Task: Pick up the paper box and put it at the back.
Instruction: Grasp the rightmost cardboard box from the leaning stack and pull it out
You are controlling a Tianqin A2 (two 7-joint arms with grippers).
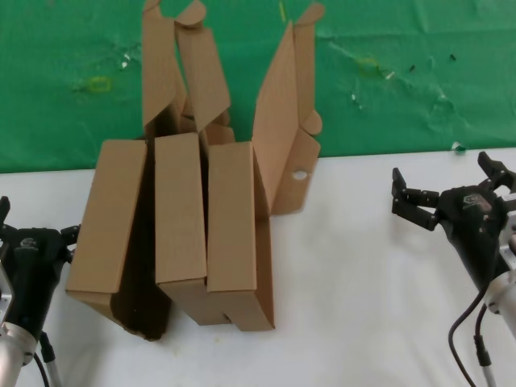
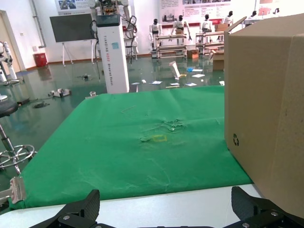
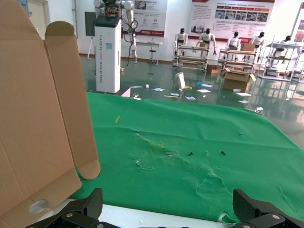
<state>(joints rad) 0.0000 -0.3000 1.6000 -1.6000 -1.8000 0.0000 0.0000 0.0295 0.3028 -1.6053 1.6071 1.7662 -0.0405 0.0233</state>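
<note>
We find three brown boxes standing side by side on the white tabletop (image 1: 363, 266), lids raised against the green cloth (image 1: 403, 72). The paper box (image 1: 238, 234) is the rightmost, marked by the round hole (image 1: 300, 174) in its flap, and touches the middle box (image 1: 181, 214). The right gripper (image 1: 442, 189) sits well apart to its right, jaws spread and empty. The left gripper (image 2: 164, 209) rests beside the leftmost box (image 1: 109, 222), jaws also spread and empty. We judge the main risks as follows: a grasp dragging the adjoining box along, the tall open lid (image 1: 282, 121) tipping the load backwards, or thin cardboard buckling under pinch.
</note>
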